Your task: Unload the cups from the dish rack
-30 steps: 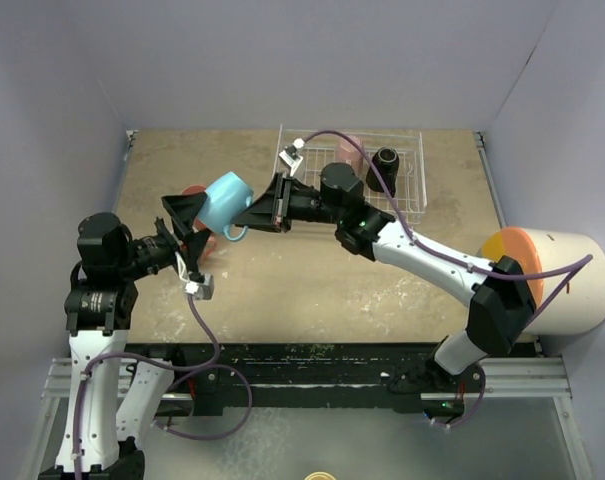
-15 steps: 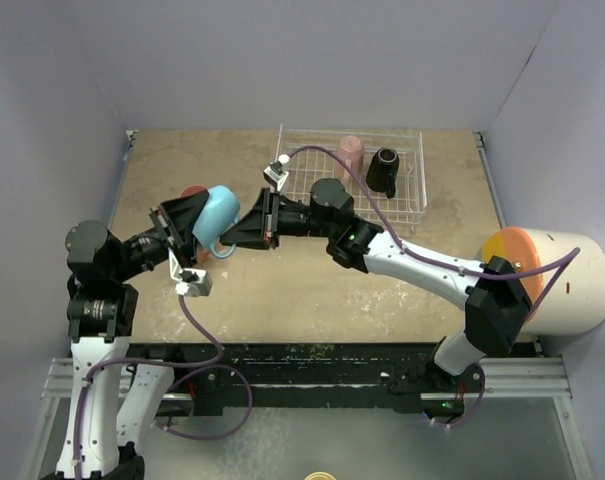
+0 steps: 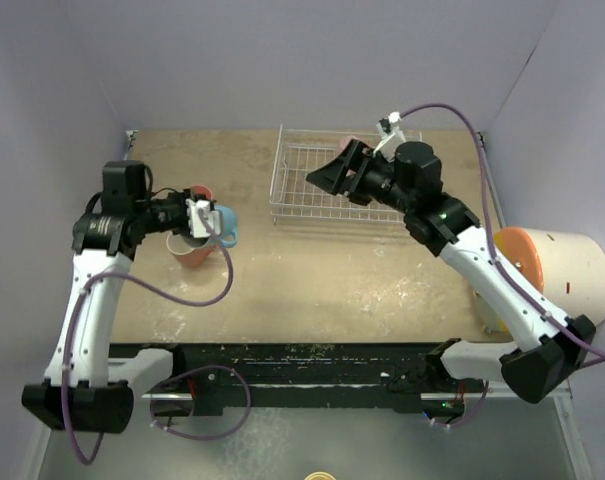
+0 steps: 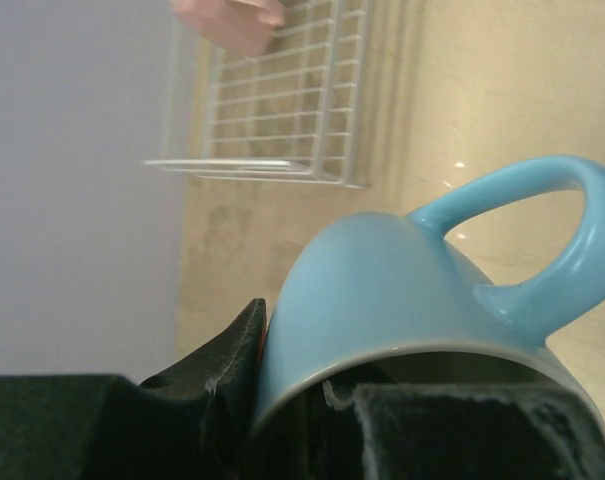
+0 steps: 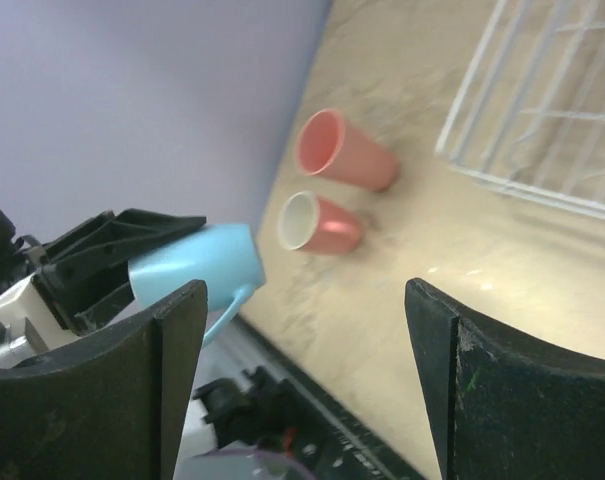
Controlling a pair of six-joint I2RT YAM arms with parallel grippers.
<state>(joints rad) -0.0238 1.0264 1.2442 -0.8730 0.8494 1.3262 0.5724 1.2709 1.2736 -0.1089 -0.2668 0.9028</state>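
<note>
One light blue ceramic mug (image 4: 402,300) is held above the left side of the speckled tan counter (image 3: 332,270). The left jaws are pinched on its wall at the rim, with one black finger (image 4: 227,375) outside and the other inside the mouth. The mug is tipped on its side, its handle pointing towards the counter's near edge.

Below it are two salmon-pink mugs standing upright on the counter, mouths up. One (image 5: 317,222) is nearer and the other (image 5: 342,155) a little farther back.

At the right edge, one big white cylinder with an orange end (image 3: 562,285) lies on its side.

Farther back is the one white wire dish rack (image 3: 292,182), a low-sided grid basket. The right arm (image 3: 462,240) reaches over it, and its jaws are spread wide with nothing between them. The left wrist view shows one more pink mug (image 4: 232,20) inside the rack at its far side. That makes three pink mugs and one blue in view.
</note>
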